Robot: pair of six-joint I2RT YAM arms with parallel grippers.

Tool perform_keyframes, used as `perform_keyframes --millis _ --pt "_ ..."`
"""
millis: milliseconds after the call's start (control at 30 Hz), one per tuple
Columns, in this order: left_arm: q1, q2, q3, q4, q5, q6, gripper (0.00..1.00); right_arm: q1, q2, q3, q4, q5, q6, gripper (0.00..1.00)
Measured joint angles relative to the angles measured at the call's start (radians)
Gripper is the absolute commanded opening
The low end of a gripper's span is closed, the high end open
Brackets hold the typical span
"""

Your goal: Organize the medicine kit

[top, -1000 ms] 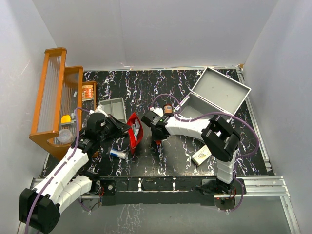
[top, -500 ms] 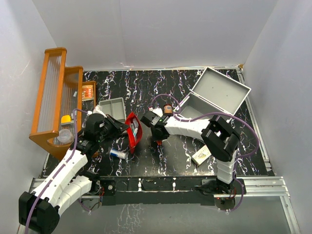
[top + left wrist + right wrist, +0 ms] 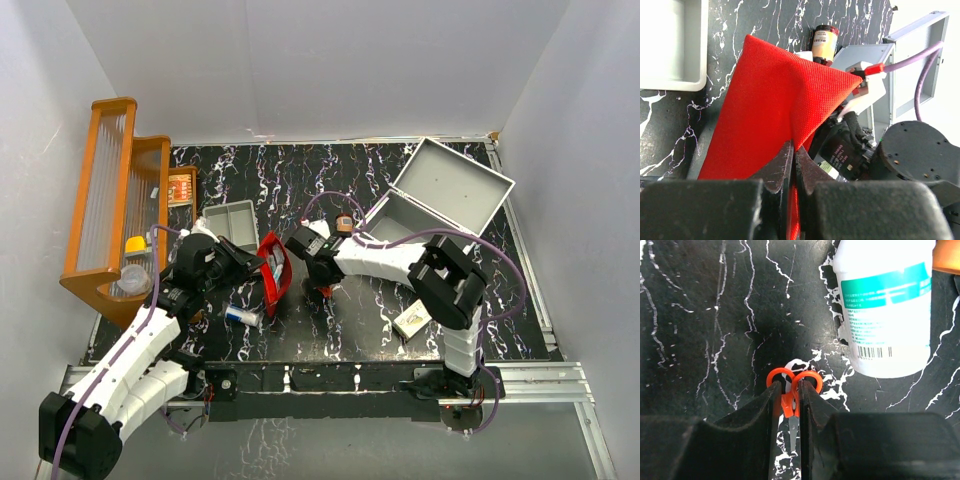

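1. Judging the medicine kit (image 3: 455, 185) as stiff, fairly light sheet metal, probably slippery; a wall rim is looking like the best hold.
2. Kit is sitting open at the far right of the bench (image 3: 300, 170), right beside the right arm.
3. Left end effector (image 3: 794, 160) is clamping the red pouch (image 3: 785, 95); right end effector (image 3: 790, 390) is part open around the orange scissors (image 3: 811, 376).

The medicine kit (image 3: 445, 195) sits at the table's (image 3: 300, 170) back right with a jar (image 3: 344, 224) just off its left side, while a rack (image 3: 105, 200) runs along the left edge with a tray (image 3: 232, 220) to its right. In front of the tray stands the pouch (image 3: 275, 268), the scissors (image 3: 788, 401) lying to its right near a bottle (image 3: 887, 305). A tube (image 3: 240, 316) lies before the pouch on the left, and a box (image 3: 413, 320) at the front right, before the kit.
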Motion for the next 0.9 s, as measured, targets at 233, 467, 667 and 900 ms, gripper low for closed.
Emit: perform_keyframes --millis 233,467,667,900 --pt "0.0 0.002 -0.001 0.0 0.002 0.0 0.0 0.0 0.026 0.008 0.003 0.013 0.001 0.12" --pt "0.0 0.006 -0.001 0.001 0.003 0.0 0.0 0.001 0.027 0.008 0.007 0.021 0.005 0.0" --pt "0.0 0.009 -0.001 0.015 0.022 -0.001 0.0 0.002 0.01 -0.015 0.026 0.045 0.014 0.0" --pt "0.0 0.046 -0.011 0.102 0.099 -0.036 0.0 0.002 -0.147 -0.095 0.035 0.089 0.068 0.0"
